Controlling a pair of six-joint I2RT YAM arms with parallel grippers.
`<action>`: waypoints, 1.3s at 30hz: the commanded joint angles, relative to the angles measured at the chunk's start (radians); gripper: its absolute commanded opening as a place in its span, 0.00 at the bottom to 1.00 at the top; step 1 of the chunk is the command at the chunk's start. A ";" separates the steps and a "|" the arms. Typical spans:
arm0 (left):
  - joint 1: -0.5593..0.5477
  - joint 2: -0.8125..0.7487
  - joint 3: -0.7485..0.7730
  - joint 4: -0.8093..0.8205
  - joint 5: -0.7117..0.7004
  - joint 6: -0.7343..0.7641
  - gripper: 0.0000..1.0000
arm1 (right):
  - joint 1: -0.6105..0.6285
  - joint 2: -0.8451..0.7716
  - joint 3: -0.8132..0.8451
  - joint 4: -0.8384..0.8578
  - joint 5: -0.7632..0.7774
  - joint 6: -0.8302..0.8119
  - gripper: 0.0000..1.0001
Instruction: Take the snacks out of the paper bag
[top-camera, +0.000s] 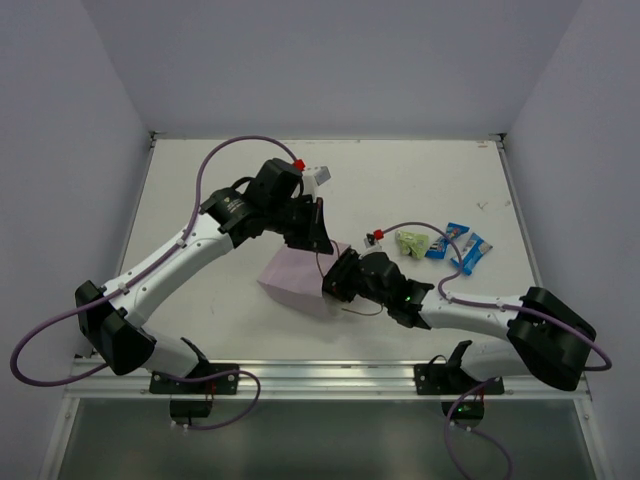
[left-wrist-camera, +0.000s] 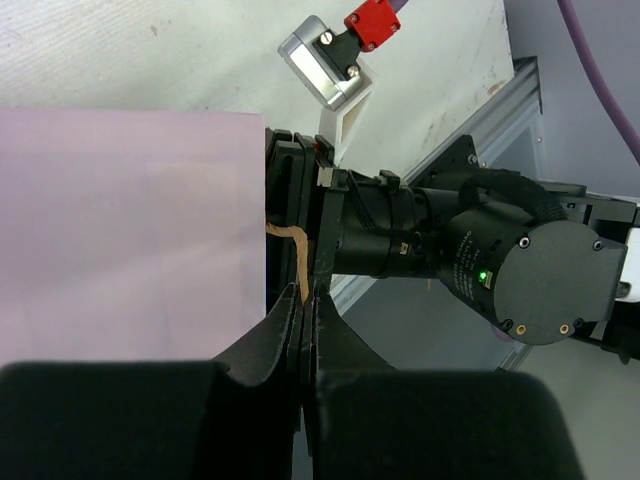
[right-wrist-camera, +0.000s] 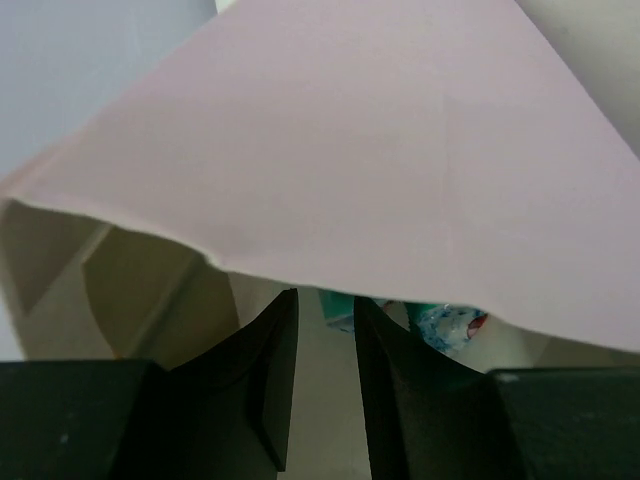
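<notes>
Left gripper (left-wrist-camera: 303, 300): jaws fully closed, pinching the brown cord handle (left-wrist-camera: 288, 245) at the rim of the paper bag (left-wrist-camera: 130, 230). The cord runs from the bag's edge straight into the fingertips.

Right gripper (right-wrist-camera: 325, 320): fingers a narrow gap apart, nothing seen between them. It sits at the bag's mouth, under the pink upper wall. A teal-blue packet with red print (right-wrist-camera: 447, 325) lies inside the bag, just beyond the right fingertip and not touched.

In the top view the bag lies tipped on the table (top-camera: 400, 180) between the two arms, its mouth facing the right arm. A light green packet (top-camera: 412, 241) and two blue packets (top-camera: 445, 240) (top-camera: 472, 252) lie on the table to the bag's right, apart from it.
</notes>
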 joint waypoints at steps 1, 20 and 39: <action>0.000 -0.014 0.028 -0.015 0.036 0.032 0.00 | 0.000 -0.003 0.017 0.072 0.035 0.013 0.32; 0.000 -0.035 0.031 -0.038 0.043 0.010 0.00 | 0.008 0.095 0.109 0.103 0.042 -0.010 0.31; 0.026 -0.040 0.037 -0.047 0.033 0.021 0.00 | 0.008 0.081 0.172 -0.061 0.125 -0.064 0.00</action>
